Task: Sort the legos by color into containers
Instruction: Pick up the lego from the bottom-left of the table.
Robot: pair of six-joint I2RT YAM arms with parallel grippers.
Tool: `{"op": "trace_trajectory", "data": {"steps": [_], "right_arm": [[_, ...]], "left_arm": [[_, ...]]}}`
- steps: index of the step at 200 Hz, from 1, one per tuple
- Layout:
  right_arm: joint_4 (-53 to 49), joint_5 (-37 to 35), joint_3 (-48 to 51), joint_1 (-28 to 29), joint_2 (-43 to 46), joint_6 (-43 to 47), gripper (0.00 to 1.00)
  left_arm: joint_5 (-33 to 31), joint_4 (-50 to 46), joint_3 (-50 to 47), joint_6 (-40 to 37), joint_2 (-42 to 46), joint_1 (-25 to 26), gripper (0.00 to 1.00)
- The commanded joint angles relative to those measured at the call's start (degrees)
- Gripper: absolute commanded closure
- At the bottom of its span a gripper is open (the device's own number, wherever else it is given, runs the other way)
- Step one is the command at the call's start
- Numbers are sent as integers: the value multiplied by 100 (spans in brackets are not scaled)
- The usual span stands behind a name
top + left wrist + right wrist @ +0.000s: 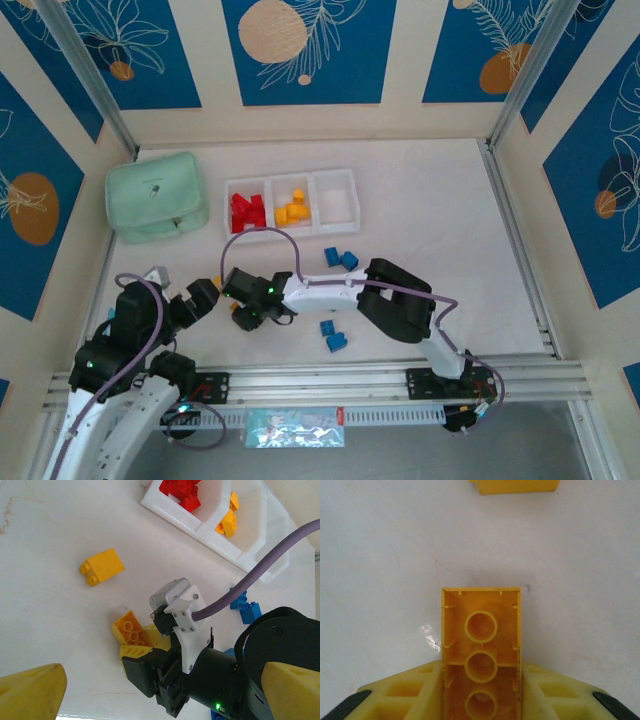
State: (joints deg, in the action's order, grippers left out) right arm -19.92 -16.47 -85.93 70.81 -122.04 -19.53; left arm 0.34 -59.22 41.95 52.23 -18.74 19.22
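Clamping one yellow brick [481,655], hollow underside showing three tubes, the right jaws grip its sides. A second yellow brick [101,566] lies ahead of them; the left jaws gape wide.

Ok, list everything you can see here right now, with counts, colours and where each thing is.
tray: one, white, three compartments, far centre of table
red legos: several, left compartment
yellow-orange legos: several, middle compartment
blue legos: at least five, loose on table, nearer than the tray
loose yellow brick: one, on table
held yellow brick: one, underside showing
pouch: one, mint green, left of tray
right arm: white and black, jaws shut on held yellow brick
left arm: black and white, jaws open, facing that brick
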Motion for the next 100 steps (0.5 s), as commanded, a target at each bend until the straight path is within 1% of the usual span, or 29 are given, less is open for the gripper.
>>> {"op": "trace_trajectory", "data": {"steps": [1,52,81,100], "right_arm": [[89,40,130,-16,342,17,67],[121,96,536,-413,1168,-59,68],[-50,-48,586,-876,1509,5,68],[-48,-201,584,-1258,1650,212,68]], "left_arm": [[6,-19,100,-37,20,-51,1],[94,117,339,-354,-283,-51,1],[176,331,518,-651,-678,-48,1],[288,527,566,-806,-972,-53,1]]}}
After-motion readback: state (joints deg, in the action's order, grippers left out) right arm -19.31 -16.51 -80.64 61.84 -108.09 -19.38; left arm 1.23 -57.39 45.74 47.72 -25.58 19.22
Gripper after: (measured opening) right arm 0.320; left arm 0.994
